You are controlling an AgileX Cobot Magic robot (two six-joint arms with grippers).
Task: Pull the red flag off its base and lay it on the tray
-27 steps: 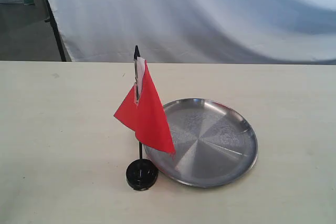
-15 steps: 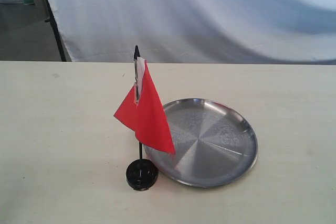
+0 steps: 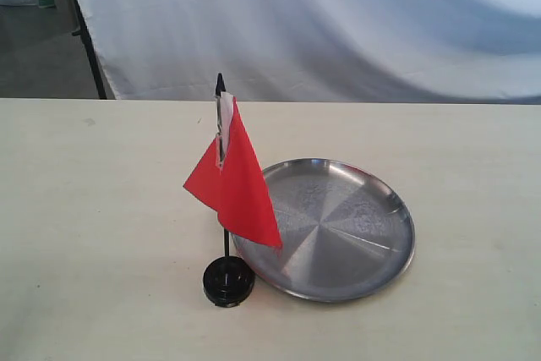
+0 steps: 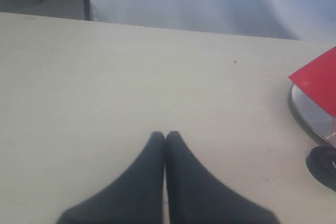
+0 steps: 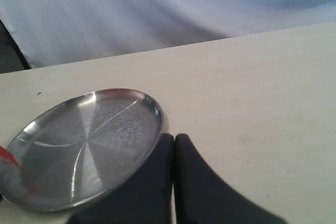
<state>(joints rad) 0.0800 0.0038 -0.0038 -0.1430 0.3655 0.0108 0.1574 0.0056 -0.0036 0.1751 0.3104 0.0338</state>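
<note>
So, you had nothing done yet: the red flag [image 3: 232, 179] stood upright in the base [image 3: 228, 281], just beside the tray [image 3: 406, 247]. Your left gripper [image 4: 165, 135] and right gripper [image 5: 174, 137] were both clenched on nothing, clear of the flag. Bare table [image 3: 101, 209] lay open to either side; only the tray's rim crowded the base.

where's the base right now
In the exterior view the base sits left of centre, beside the tray's near-left rim, with the red flag standing in it.

1x red flag [image 3: 234, 185], 1x base [image 3: 228, 281], 1x tray [image 3: 359, 238]
</note>
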